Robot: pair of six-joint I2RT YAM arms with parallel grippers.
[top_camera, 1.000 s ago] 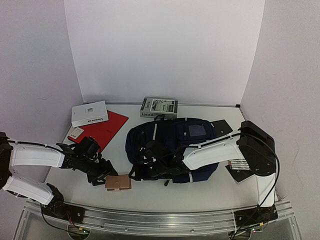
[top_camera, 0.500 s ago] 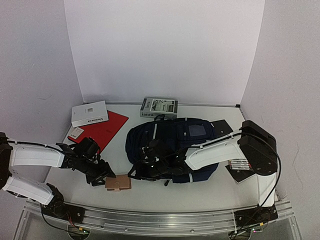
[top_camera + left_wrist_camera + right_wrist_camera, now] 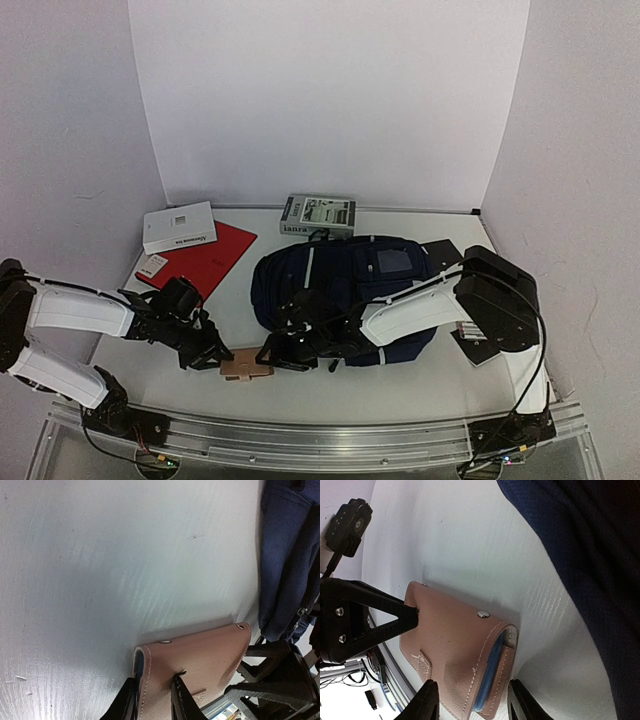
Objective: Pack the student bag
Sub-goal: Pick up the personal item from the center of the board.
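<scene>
From above, the student bag lies flat in the middle of the table, its near edge just behind a tan wallet. The left gripper meets the wallet's left end. The right gripper reaches over the bag's near-left corner to the wallet's right end. Bare tabletop runs along the near edge in front of the wallet and to the bag's right front. A red folder, a white box and a book crowd the far left and back edge.

In the left wrist view, the two fingers pinch the wallet at its folded edge, one against the fold and one pressed on the face. The wide, bare table surface lies beyond, and the bag's navy side runs along the right border.

In the right wrist view, the fingers straddle the wallet's open end, where the blue lining shows. Whether they press it cannot be told. The left gripper's black fingertip touches the wallet's far edge. A band of bare table separates the wallet from the bag's hem.
</scene>
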